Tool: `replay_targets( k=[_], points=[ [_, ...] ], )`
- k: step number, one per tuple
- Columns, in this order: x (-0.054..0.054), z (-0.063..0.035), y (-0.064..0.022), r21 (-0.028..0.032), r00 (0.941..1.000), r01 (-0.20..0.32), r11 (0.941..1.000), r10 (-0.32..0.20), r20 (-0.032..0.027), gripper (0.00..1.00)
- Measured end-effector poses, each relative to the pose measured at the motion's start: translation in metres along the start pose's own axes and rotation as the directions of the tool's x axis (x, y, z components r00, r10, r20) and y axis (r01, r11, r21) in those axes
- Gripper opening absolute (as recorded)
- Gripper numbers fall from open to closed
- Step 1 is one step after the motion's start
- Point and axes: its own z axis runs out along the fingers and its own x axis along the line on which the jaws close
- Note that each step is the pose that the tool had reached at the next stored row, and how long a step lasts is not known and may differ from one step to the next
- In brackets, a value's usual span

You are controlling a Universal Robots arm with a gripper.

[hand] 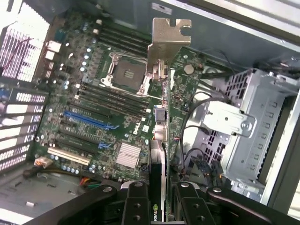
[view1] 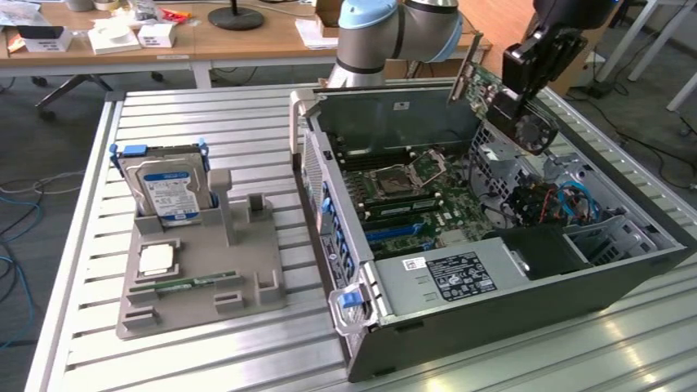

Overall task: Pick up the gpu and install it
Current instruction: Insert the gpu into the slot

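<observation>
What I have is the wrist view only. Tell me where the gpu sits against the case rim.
Observer: The gpu hangs tilted over the far side of the open computer case, its bracket end above the rim, clamped in the gripper.
Operator: Report the fixture.
Observer: A hard drive stands upright in the gray fixture, at the exterior view's left of the case.
Operator: Go on.
Observer: A green memory stick lies flat in front of it.

The open case (view1: 490, 318) stands on the counter (view1: 218, 114) at the exterior view's right. The holder (view1: 250, 278) lies at its left, carrying an upright hard drive (view1: 169, 192). The gpu (hand: 174, 108), clamped in the tool (hand: 161, 201), hangs above the motherboard (view1: 419, 204).
</observation>
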Motion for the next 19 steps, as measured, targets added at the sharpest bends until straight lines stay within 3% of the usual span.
replay_targets(
  k=[5, 10, 15, 19],
  points=[
    [0.0, 0.0009, 0.0, -0.002, 0.9958, 0.092, 0.9958, -0.092, -0.004, 0.26],
    [0.0, 0.0018, -0.0001, -0.0043, 0.9835, 0.181, 0.9835, -0.181, -0.0077, 0.26],
    [0.0001, 0.0026, -0.0001, -0.0069, 0.963, 0.269, 0.963, -0.269, -0.0113, 0.26],
    [0.0001, 0.0033, -0.0001, -0.0092, 0.9411, 0.338, 0.9412, -0.338, -0.0139, 0.26]
  ],
)
